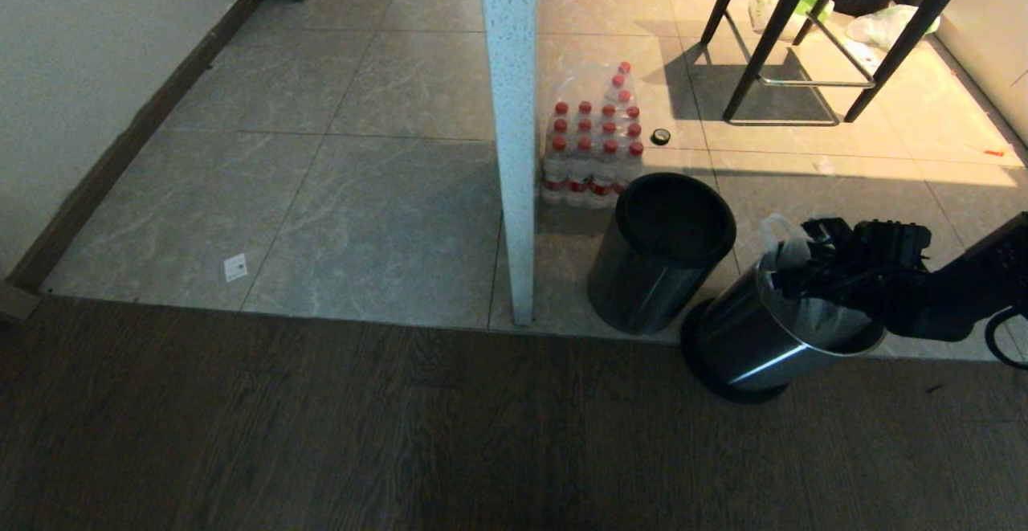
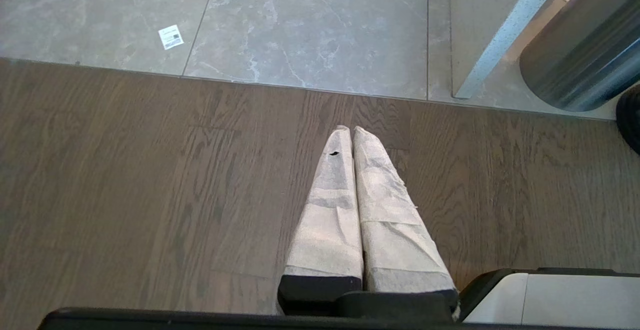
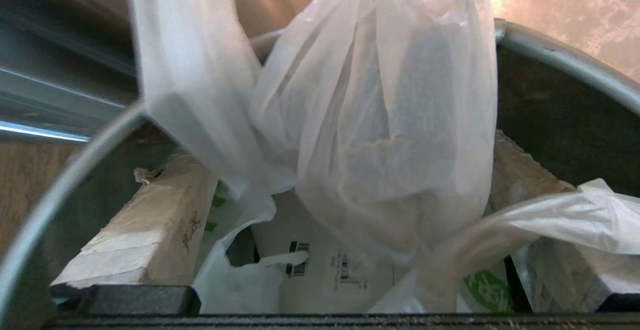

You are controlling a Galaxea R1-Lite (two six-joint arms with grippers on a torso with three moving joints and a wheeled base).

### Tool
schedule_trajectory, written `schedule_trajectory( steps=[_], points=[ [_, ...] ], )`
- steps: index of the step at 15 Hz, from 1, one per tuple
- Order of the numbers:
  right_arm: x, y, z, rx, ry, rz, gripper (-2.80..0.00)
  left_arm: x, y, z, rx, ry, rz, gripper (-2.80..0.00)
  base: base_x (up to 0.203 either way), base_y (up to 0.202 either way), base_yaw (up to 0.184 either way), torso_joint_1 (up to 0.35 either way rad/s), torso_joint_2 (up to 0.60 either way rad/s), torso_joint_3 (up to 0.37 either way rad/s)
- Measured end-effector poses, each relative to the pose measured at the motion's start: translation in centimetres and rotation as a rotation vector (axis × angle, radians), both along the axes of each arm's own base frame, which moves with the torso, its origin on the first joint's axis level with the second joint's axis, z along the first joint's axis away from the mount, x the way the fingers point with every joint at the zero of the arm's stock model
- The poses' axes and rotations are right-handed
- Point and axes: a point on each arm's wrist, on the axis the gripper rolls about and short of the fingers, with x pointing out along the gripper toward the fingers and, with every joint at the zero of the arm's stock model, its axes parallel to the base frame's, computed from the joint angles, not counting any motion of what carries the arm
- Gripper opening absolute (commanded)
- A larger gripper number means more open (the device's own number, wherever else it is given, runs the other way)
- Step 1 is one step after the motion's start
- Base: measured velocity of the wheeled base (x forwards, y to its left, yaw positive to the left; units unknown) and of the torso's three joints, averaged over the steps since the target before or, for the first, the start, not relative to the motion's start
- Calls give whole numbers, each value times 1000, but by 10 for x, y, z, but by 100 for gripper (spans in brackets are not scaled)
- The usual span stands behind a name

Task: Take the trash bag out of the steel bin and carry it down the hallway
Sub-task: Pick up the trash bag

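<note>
Wood-and-tile floor [image 1: 385,226] noted: steel bin [image 1: 747,346] upright, right hand [image 1: 791,274] spread wide astride trash bag [image 3: 370,120] handle to grasp; left hand [image 2: 347,143] clenched, parked.

Tight mouth of the steel bin, open floor to the left

The right gripper [image 1: 791,274] sits at the mouth of the steel bin [image 1: 751,346], its spread fingers [image 3: 145,230] inside the rim with the trash bag [image 3: 380,135] filling the gap between them. A second bin [image 1: 654,262] stands just beside it, with a white post [image 1: 510,129] and a pack of bottles [image 1: 593,149] close behind. Left of the post the tiles and wood floor [image 1: 321,426] lie open.
</note>
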Motion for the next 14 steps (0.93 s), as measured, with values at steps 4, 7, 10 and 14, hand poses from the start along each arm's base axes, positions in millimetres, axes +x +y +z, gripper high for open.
schedule_trajectory(
  steps=[4,7,10,14],
  points=[
    [0,0,-6,0,12,-3,-280,0,0,0,0,0,0,-280,0,0,0,0,0,0],
    [0,0,-5,-4,4,-4,-280,0,0,0,0,0,0,-280,0,0,0,0,0,0],
    [-5,0,-2,4,6,-10,-280,0,0,0,0,0,1,-280,0,0,0,0,0,0],
    [-28,-3,14,24,72,-18,-280,0,0,0,0,-1,0,-280,0,0,0,0,0,0]
  ],
)
